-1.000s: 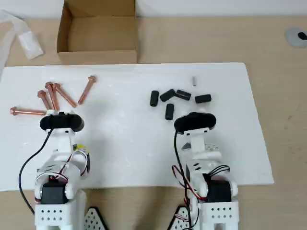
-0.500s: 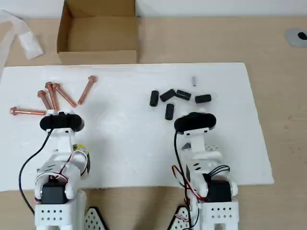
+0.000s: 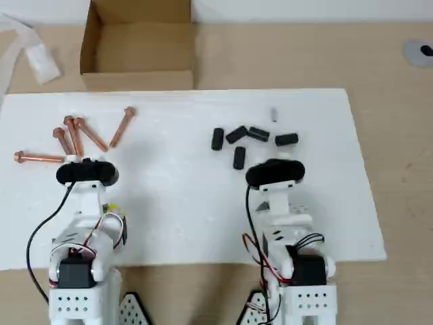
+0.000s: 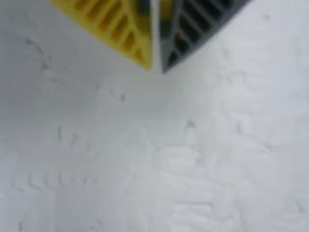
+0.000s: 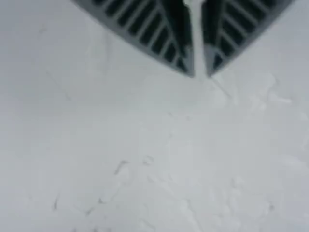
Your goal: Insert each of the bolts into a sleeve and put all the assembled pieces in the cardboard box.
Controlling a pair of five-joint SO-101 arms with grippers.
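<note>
Left gripper (image 4: 155, 65), right gripper (image 5: 199, 72): jaws pinched closed, empty. Slim copper-coloured metal bolts (image 3: 93, 137) just ahead of left jaws: probably rigid, roll-prone; grip mid-shank.

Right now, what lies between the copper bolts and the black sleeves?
Only bare white sheet, seen in the high view; the copper bolts and the black sleeves lie well apart on it.

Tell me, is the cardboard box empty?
Empty. The cardboard box shows a bare floor; bolts and sleeves lie outside on the white sheet.
</note>
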